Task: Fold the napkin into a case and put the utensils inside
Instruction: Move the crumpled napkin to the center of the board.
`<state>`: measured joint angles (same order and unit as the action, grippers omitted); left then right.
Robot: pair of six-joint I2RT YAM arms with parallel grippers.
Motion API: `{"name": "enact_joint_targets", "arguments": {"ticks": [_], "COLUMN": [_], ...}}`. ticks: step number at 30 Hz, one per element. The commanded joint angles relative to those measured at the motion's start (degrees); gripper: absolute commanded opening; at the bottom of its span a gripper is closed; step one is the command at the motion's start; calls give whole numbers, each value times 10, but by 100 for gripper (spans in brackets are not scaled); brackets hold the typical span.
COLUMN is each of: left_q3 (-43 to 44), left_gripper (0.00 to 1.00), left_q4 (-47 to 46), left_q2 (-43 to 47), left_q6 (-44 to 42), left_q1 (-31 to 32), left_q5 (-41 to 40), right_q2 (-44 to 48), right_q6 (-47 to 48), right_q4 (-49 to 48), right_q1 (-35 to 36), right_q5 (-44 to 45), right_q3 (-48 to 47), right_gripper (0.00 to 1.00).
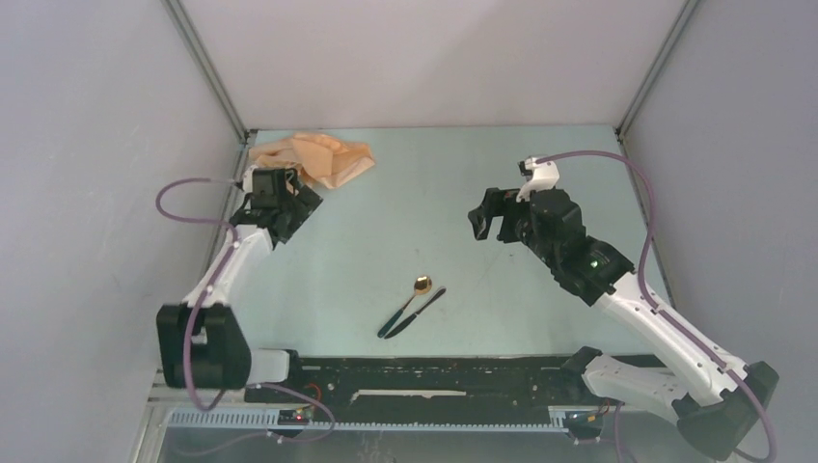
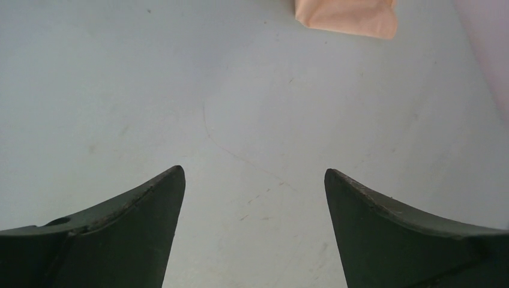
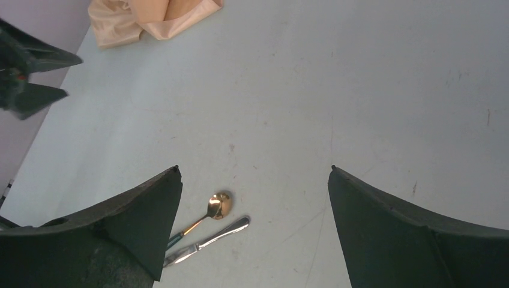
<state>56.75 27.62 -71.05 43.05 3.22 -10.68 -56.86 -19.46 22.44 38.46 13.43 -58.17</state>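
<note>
Napkin [image 1: 311,159] lies bunched in the far left corner, just past the open left gripper [image 2: 254,174]; the open right gripper [image 1: 490,227] sits well apart.

The pale green table [image 1: 453,183] carries a crumpled peach napkin [image 1: 313,157] in its far left corner and, well apart near the front middle, a gold-bowled spoon [image 1: 402,308] just beside a slim knife [image 1: 416,312]
</note>
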Motion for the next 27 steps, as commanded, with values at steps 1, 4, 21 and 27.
{"name": "enact_joint_targets", "arguments": {"ticks": [1,4,21,27], "left_q3": [-2,47,236,260], "left_gripper": [91,89,81,83], "left_q4": [-191,-226,-369,-378], "left_q2": [-104,-210,-479,-498], "left_q6": [157,206,283,266], "left_q1": [-30,-52,-93,-99], "left_q5": [140,146,25,28], "right_q2": [20,22,83,104], "right_q6": [-22,-24,-17,-19], "right_q4": [-57,-67,-49,-58], "right_q1": [7,7,-7,-19], "right_q5": [15,18,49,41], "right_q3": [20,33,71,82], "right_gripper": [100,100,100,100]}}
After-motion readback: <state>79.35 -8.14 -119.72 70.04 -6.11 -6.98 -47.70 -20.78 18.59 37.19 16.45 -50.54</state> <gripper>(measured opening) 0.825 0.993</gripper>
